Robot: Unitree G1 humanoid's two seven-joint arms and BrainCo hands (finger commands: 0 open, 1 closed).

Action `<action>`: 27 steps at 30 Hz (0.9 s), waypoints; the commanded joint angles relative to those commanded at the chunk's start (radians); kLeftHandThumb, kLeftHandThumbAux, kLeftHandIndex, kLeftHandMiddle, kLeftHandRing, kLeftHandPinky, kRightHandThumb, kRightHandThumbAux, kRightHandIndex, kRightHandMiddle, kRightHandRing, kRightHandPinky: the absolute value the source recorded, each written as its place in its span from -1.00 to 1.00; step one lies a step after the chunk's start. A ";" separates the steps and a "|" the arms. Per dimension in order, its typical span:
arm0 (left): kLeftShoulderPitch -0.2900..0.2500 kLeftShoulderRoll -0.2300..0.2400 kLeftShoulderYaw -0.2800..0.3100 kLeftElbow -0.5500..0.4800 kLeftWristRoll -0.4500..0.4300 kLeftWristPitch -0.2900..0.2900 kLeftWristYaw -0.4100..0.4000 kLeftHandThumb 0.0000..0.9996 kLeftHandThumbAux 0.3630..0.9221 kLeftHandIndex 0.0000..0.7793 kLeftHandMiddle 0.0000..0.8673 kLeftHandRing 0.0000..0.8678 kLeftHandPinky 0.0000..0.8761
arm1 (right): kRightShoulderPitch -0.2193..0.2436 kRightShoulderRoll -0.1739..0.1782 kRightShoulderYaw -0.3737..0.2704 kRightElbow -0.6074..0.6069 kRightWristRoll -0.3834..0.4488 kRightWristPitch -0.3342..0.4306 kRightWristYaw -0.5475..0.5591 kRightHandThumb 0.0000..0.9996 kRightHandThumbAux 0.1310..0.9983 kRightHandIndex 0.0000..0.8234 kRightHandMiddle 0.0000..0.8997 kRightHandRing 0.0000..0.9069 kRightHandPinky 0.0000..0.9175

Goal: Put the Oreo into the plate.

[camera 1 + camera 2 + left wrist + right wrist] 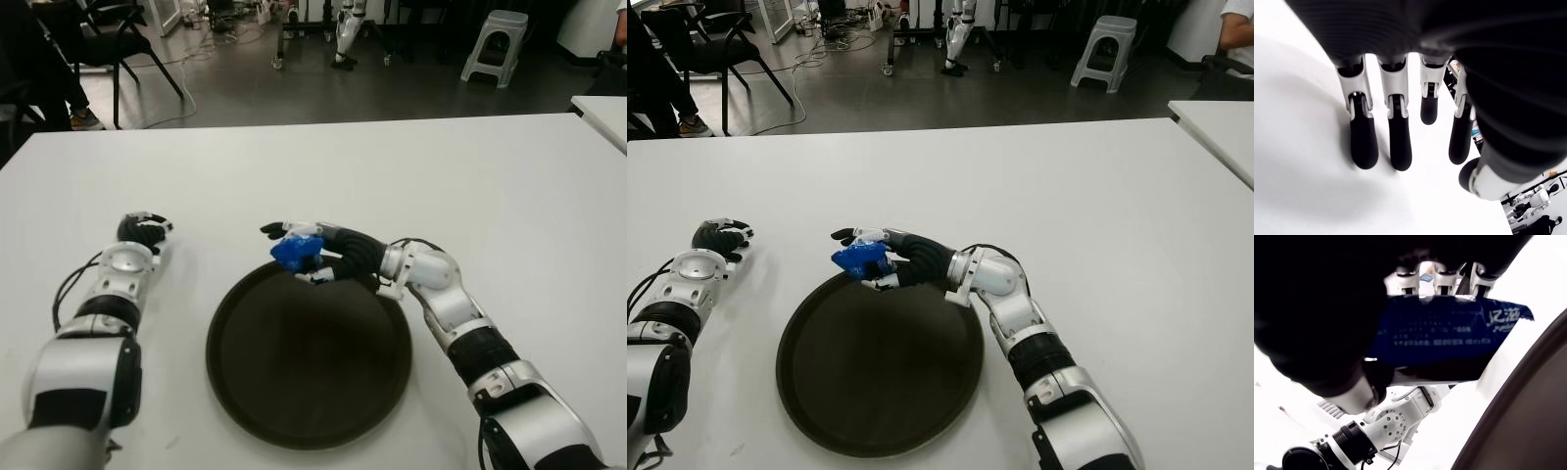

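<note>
A blue Oreo packet (295,252) is held in my right hand (306,254), whose fingers curl around it just over the far rim of the round dark plate (309,411). Up close in the right wrist view, the packet (1449,340) shows white print, clamped between fingers and palm, with the plate's rim (1518,396) beside it. My left hand (142,233) shows on the white table (392,166) to the left of the plate, with its fingers (1364,142) spread and holding nothing.
Beyond the table's far edge are a black chair (118,39), a grey stool (495,44) and cables on the floor. Another white table's corner (602,113) shows at the far right.
</note>
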 joint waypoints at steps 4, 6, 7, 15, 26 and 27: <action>0.002 0.000 0.002 -0.002 0.000 -0.008 0.000 0.35 0.30 0.02 -0.69 -0.66 -0.66 | 0.001 0.000 -0.001 0.000 -0.007 -0.007 -0.011 0.39 0.37 0.01 -0.85 -0.87 -0.94; 0.002 0.000 0.003 -0.002 0.000 -0.010 -0.002 0.36 0.29 0.02 -0.69 -0.66 -0.64 | 0.003 -0.001 -0.002 -0.002 -0.011 -0.007 -0.018 0.39 0.37 0.01 -0.85 -0.89 -0.97; 0.001 0.000 0.003 -0.002 0.000 -0.009 -0.003 0.36 0.29 0.02 -0.69 -0.66 -0.63 | 0.003 -0.002 -0.002 -0.003 -0.012 -0.005 -0.020 0.39 0.37 0.01 -0.85 -0.89 -0.97; -0.003 0.000 -0.004 -0.002 0.008 0.005 -0.001 0.35 0.30 0.02 -0.68 -0.65 -0.60 | -0.006 -0.016 0.011 -0.002 -0.029 0.008 -0.020 0.38 0.38 -0.02 -0.86 -0.86 -0.91; -0.004 0.000 -0.002 0.000 0.005 0.008 0.001 0.36 0.30 0.02 -0.65 -0.62 -0.61 | -0.001 -0.040 0.022 -0.034 -0.087 0.011 -0.061 -0.43 0.08 -0.97 -0.99 -0.92 -0.79; -0.004 0.000 -0.002 0.000 0.004 0.009 0.000 0.36 0.30 0.02 -0.66 -0.63 -0.62 | 0.000 -0.041 0.024 -0.037 -0.094 0.008 -0.069 -0.53 0.02 -0.98 -0.99 -0.94 -0.80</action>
